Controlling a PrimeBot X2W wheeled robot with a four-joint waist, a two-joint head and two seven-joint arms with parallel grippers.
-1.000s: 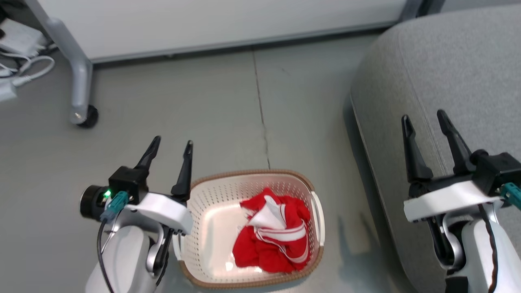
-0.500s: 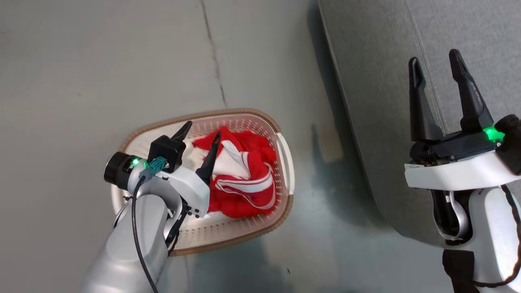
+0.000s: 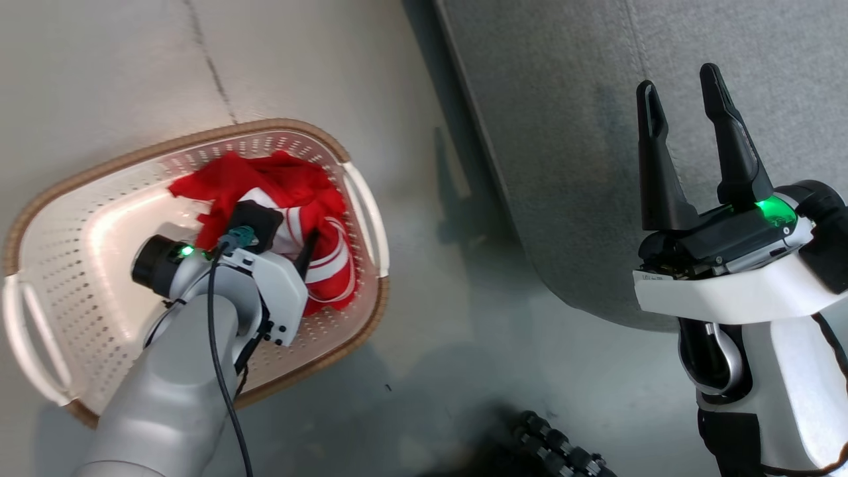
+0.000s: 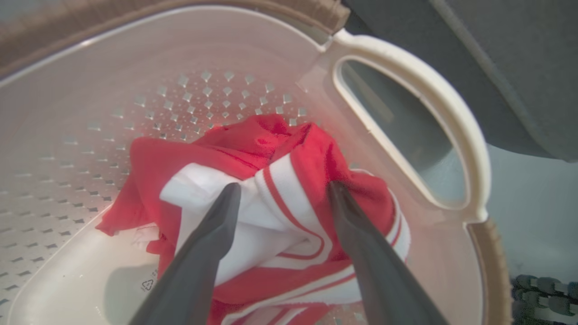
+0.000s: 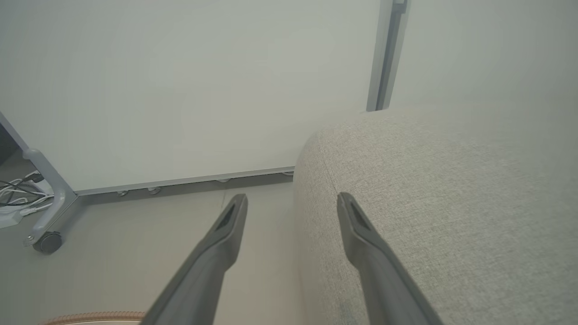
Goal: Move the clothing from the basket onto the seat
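Red clothing (image 3: 265, 175) is piled at the right end of the basket (image 3: 79, 218) on the floor. The left tool (image 4: 283, 186) is held released, fingers spread over the pile. The right tool (image 3: 677, 79) is held released above the grey seat (image 3: 563, 132).

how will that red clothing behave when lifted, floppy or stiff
Probably floppy: the clothing lies crumpled in soft folds, so it should drape below the left gripper. Likely light: it looks like thin fabric. The bunched heap in the basket may lift together or trail a piece.
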